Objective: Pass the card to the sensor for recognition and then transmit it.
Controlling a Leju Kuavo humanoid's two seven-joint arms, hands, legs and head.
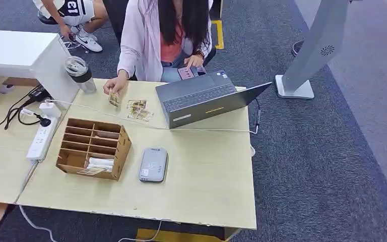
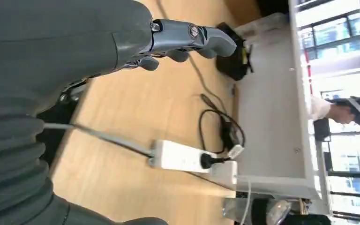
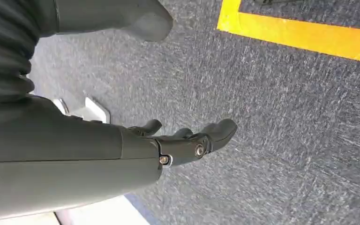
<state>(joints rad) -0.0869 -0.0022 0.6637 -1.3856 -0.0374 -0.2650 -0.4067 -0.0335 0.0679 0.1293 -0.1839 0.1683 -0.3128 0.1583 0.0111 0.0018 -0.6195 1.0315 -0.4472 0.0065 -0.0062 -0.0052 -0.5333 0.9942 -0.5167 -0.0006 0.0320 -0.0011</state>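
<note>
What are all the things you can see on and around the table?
Light wooden table: one, centre.
Brown wooden slotted box: one, table's left part; cards lie in its front slots.
Grey flat card sensor: one, right of the box.
Dark grey open laptop: one, far side.
Small tan cards: a few, left of the laptop.
Clear lidded tumbler: one, far left corner.
White power strip: one, left of the box.
White floor stand: one, on grey carpet, far right.
Seated person: one, pink jacket, holding a card.
Left hand: grey, empty, above the wood surface.
Right hand: grey, empty, above carpet.
</note>
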